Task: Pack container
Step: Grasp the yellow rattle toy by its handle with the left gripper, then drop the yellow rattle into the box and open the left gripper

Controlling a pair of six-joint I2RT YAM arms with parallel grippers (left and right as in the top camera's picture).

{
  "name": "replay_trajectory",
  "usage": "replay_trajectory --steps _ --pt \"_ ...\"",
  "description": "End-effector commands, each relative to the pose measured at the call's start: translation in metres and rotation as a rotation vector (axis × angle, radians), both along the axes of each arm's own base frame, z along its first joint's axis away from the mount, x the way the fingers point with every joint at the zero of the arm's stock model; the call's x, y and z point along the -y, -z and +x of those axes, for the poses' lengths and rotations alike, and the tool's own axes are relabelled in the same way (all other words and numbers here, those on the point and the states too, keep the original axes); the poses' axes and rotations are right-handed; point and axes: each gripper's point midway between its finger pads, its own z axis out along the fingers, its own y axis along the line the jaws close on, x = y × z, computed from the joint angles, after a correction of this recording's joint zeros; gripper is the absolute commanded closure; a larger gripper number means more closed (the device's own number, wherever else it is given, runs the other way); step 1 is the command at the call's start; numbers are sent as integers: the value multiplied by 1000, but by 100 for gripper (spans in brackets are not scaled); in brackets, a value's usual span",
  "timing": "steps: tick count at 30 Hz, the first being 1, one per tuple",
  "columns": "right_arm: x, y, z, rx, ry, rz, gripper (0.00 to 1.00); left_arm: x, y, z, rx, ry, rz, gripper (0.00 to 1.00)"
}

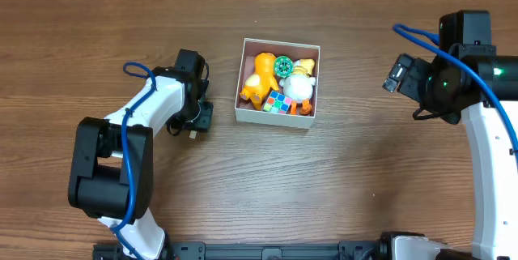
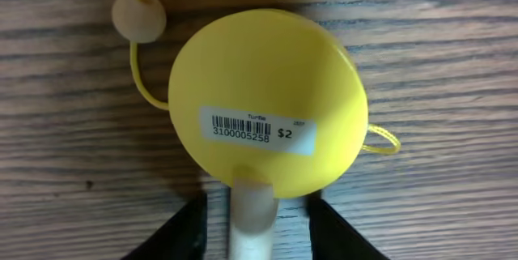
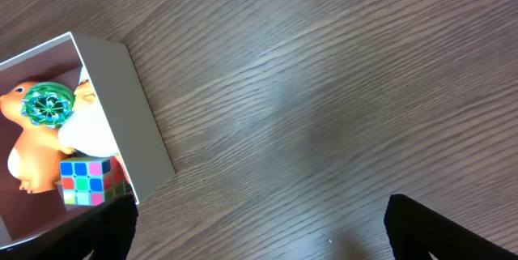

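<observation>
Overhead, the left arm (image 1: 162,106) covers the yellow disc toy (image 2: 267,74). Only the left wrist camera shows the toy, which is smooth plastic with a barcode label (image 2: 257,129) and a pale bead (image 2: 139,14) on a cord. Both wrist views crop the fingers at the bottom edge. The left gripper (image 2: 255,205) has its jaws apart, straddling the toy's pale handle (image 2: 252,221) with a gap on each side. The right gripper (image 3: 259,211) is spread wide over the wood-grain table (image 3: 324,90). The container (image 1: 273,117), square and white-walled, sits mid-table between the arms and holds small toys (image 1: 261,78).
</observation>
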Motion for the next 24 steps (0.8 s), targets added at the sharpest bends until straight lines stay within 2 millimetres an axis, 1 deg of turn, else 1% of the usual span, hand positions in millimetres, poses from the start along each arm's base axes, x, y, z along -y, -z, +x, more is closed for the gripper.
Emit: replay_trajectory --steps 1,2,4,6,8,10,11,12,13,14,15,16,18,21,22,23,24 --pt "3 -1 1 3 8 -14 0 -2 13 -10 -55 35 2 72" --pt "3 -1 1 3 8 -14 0 -2 13 -10 -57 34 2 74" --pt "3 -1 1 3 8 -14 0 -2 9 -11 -69 35 4 82" --pt "3 -1 1 3 8 -14 0 -2 -5 -7 -84 35 7 90" --pt "3 -1 1 3 8 -13 0 0 -27 1 -90 35 7 95" --pt "3 0 0 0 8 -13 0 5 -59 15 -76 36 -6 96" --pt "3 0 0 -1 8 -13 0 14 -90 25 -56 36 -51 96" --pt "3 -1 0 0 8 -13 0 24 -111 32 -36 37 -99 96" --pt "3 0 0 0 8 -13 0 34 -128 37 -17 44 -142 96" --pt "3 0 0 -1 8 -13 0 50 -149 42 12 63 -206 96" --pt "3 -1 0 0 8 -13 0 74 -173 49 62 104 -282 94" --pt "3 0 0 0 8 -13 0 90 -182 52 93 139 -319 92" --pt "3 0 0 0 8 -13 0 121 -184 58 147 189 -348 85" --pt "3 0 0 0 8 -13 0 165 -173 60 173 227 -375 83" --pt "3 0 0 -1 8 -13 0 182 -164 60 174 240 -368 82" --pt "3 0 0 -2 8 -13 0 191 -151 61 166 228 -341 81" --pt "3 0 -1 -6 8 -13 0 200 -133 60 143 213 -309 81"
